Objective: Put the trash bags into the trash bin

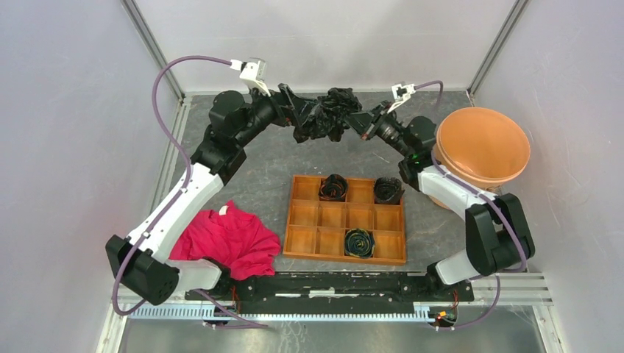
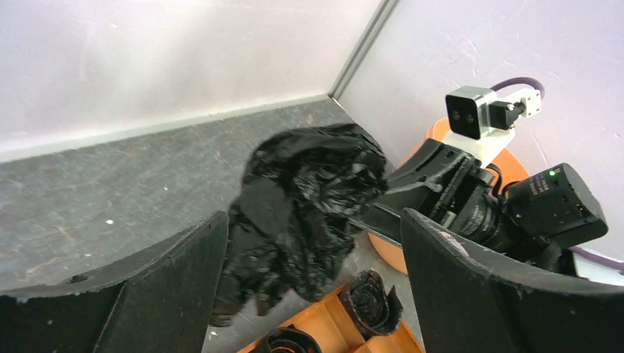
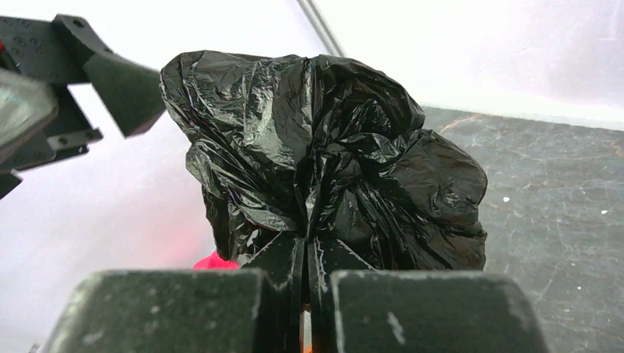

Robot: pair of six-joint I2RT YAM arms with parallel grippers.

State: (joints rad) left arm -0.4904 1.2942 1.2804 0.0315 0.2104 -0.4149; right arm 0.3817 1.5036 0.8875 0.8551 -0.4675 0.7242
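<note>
Our right gripper is pinched shut on a thin fold of the trash bag, which hangs above the table between the two grippers. Our left gripper stands wide open, holding nothing. The trash bin is near, at the right. We think the glossy film could slip from this small pinch, or catch the bin's rim.

Top view: the trash bin is partly hidden by the right arm, and the red garment by the left arm. Contact between the left pincer and the trash bag cannot be told, black on black. Left wrist view: the tray is cut off at the bottom edge. Right wrist view: the garment is mostly blocked by the bag.
</note>
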